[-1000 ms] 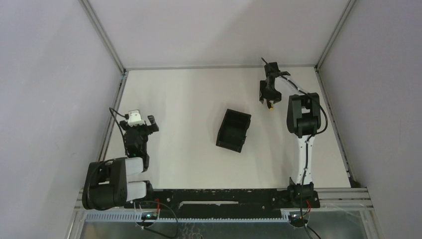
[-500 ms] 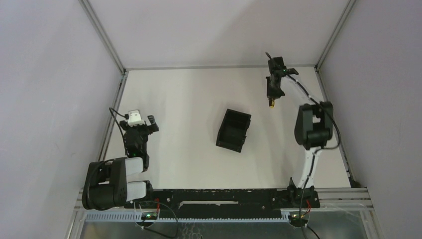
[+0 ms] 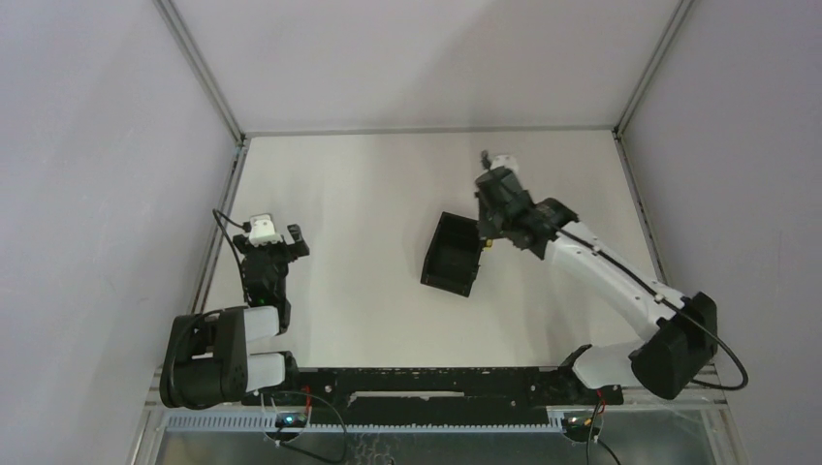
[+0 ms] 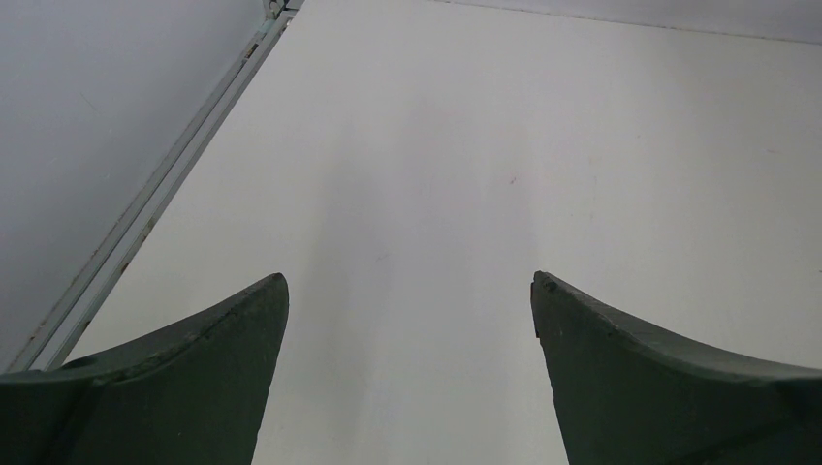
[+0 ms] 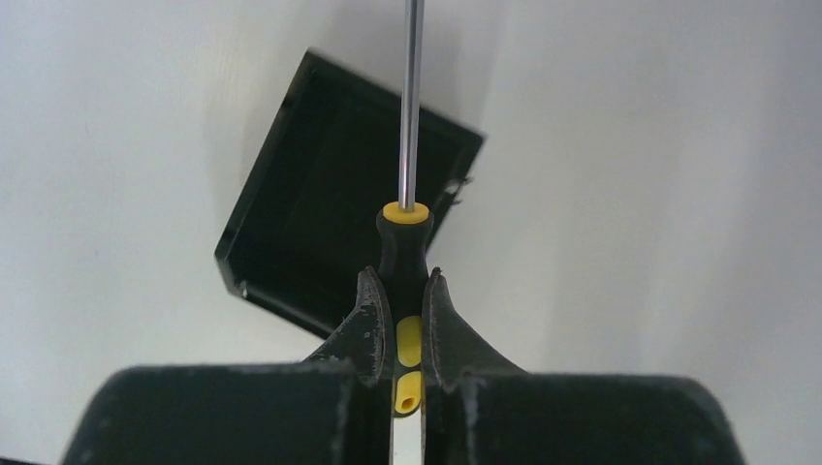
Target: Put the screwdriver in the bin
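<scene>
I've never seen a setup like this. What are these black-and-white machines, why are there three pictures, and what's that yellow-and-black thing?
These are two robot arms, bolted side by side at the near edge of a white table. The wide picture comes from a fixed camera above and behind them. The other two come from small cameras on each arm's wrist, looking out past that arm's own two fingers. On the table stands a black open-top bin. The right hand is shut on a screwdriver, pinching its yellow-and-black handle. The thin metal shaft points out ahead, with the bin showing behind it in that wrist view. The left hand is open, holds nothing and sits over bare table on its own side.
</scene>
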### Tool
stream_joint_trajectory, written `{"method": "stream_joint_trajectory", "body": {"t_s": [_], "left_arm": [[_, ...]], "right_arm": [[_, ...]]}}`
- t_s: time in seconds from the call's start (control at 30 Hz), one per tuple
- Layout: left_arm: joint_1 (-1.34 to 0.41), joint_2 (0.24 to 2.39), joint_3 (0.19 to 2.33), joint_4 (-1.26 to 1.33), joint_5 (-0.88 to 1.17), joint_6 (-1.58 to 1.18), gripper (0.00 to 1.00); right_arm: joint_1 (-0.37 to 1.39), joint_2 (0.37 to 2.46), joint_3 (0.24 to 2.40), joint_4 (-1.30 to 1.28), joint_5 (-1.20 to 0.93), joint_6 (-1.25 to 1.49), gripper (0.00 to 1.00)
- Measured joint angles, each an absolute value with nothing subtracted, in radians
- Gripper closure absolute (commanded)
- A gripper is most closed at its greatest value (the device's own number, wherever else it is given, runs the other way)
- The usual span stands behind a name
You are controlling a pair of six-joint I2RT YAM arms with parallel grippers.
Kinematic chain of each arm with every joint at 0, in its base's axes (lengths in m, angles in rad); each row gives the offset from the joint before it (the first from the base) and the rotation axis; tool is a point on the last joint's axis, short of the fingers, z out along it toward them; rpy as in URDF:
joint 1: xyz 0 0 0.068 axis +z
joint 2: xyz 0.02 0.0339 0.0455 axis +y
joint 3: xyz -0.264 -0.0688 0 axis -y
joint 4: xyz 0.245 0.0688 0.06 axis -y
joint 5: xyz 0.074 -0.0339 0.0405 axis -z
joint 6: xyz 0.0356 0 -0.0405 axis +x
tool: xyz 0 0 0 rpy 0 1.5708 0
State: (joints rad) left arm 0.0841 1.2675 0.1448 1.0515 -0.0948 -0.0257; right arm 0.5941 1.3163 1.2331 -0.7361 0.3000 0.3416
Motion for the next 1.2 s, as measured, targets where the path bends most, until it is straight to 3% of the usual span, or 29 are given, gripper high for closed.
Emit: {"method": "stream_joint_trajectory", "body": {"t_s": [0.2, 0.6, 0.83, 1.0, 1.2], "left_arm": [[0.084, 1.267, 0.145, 1.052, -0.095, -0.026, 0.0], [0.084, 1.267, 0.144, 1.052, -0.095, -0.026, 0.0], [0.084, 1.267, 0.145, 1.052, -0.095, -0.026, 0.0], [0.084, 1.267, 0.145, 1.052, -0.095, -0.026, 0.0], [0.084, 1.267, 0.144, 1.052, -0.095, -0.026, 0.0]], "right_arm": [[0.766, 1.437, 1.218, -0.723, 0.374, 0.429, 1.0], [0.834, 1.681, 1.216, -0.655, 0.392, 0.513, 0.97], [0.834, 1.755, 1.216, -0.635, 0.386, 0.55, 0.61], [0.834, 1.761, 1.216, -0.622, 0.383, 0.561, 0.47], [0.834, 1.728, 1.213, -0.615, 0.377, 0.551, 0.21]]}}
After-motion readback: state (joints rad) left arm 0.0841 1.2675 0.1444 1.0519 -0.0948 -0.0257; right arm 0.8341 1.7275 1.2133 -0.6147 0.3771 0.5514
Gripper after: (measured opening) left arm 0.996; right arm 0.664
